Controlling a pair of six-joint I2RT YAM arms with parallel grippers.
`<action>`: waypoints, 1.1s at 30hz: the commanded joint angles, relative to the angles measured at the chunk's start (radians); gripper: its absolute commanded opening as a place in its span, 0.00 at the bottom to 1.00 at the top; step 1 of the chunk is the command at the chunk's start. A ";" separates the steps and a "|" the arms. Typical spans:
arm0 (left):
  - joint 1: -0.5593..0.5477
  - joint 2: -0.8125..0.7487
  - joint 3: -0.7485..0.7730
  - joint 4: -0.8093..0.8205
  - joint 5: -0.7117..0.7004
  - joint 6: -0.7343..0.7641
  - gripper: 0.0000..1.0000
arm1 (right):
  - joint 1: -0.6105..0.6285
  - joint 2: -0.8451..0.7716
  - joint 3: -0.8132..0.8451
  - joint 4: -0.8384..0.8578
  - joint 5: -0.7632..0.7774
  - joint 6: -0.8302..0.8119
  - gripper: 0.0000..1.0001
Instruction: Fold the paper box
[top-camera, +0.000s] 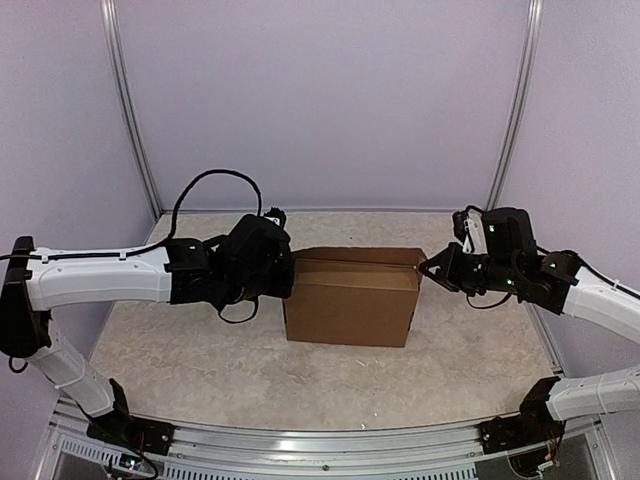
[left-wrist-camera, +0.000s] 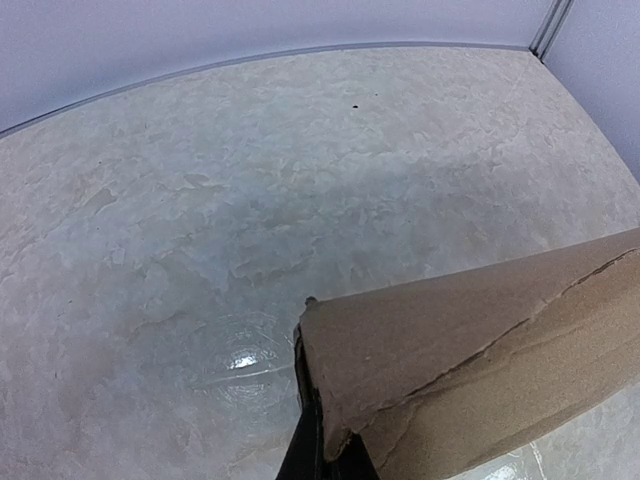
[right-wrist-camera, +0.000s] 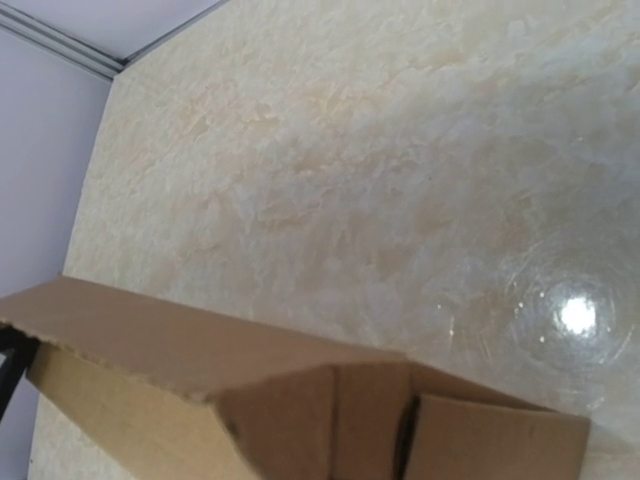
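Left claw (top-camera: 288, 268): black, clenched tight, tip against the left end of the paper box (top-camera: 350, 300), near its top edge. Hard to tell whether any cardboard is nipped inside. Right claw (top-camera: 428, 270): clenched tight too, pointed tip touching the top right corner of that box. Paper box: plain brown cardboard, blocky, with flat sides and sharp edges, standing in the middle of the frame on the table (top-camera: 200, 360). Thin crack along its top, near the right corner. Table: pale and blotchy like stone, a bit shiny. Smooth light purple walls (top-camera: 320, 100) across the upper half.

Next, the left wrist view. Thin black fingers (left-wrist-camera: 305, 430) at the bottom middle, pressed flat on one corner of the paper box (left-wrist-camera: 480, 340). Dull brown cardboard filling the lower right, with a rough, ragged line slanting across it. Table (left-wrist-camera: 250, 180) over the rest of the frame, mottled grey and cream, with a round bright spot of light just left of the box corner.

Last, the right wrist view. Paper box (right-wrist-camera: 200, 350) along the bottom, from the left edge to the lower right. Long flat top face, then folded flaps at the near end with a dark slit between two of them. Thin black piece (right-wrist-camera: 10, 355) at the far left, touching the far corner of the box. Table (right-wrist-camera: 350, 150) cream and blotchy, with a shiny round glare on the right. Purple wall and a grey strip in the upper left.
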 joint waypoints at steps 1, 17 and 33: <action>-0.007 0.056 -0.021 -0.155 0.064 0.001 0.00 | 0.008 -0.010 -0.056 -0.008 0.044 0.021 0.00; -0.011 0.065 0.004 -0.176 0.061 0.006 0.00 | 0.078 0.009 -0.072 -0.005 0.160 0.001 0.00; -0.011 0.073 -0.007 -0.167 0.093 -0.016 0.00 | 0.265 -0.006 -0.223 0.100 0.413 -0.112 0.00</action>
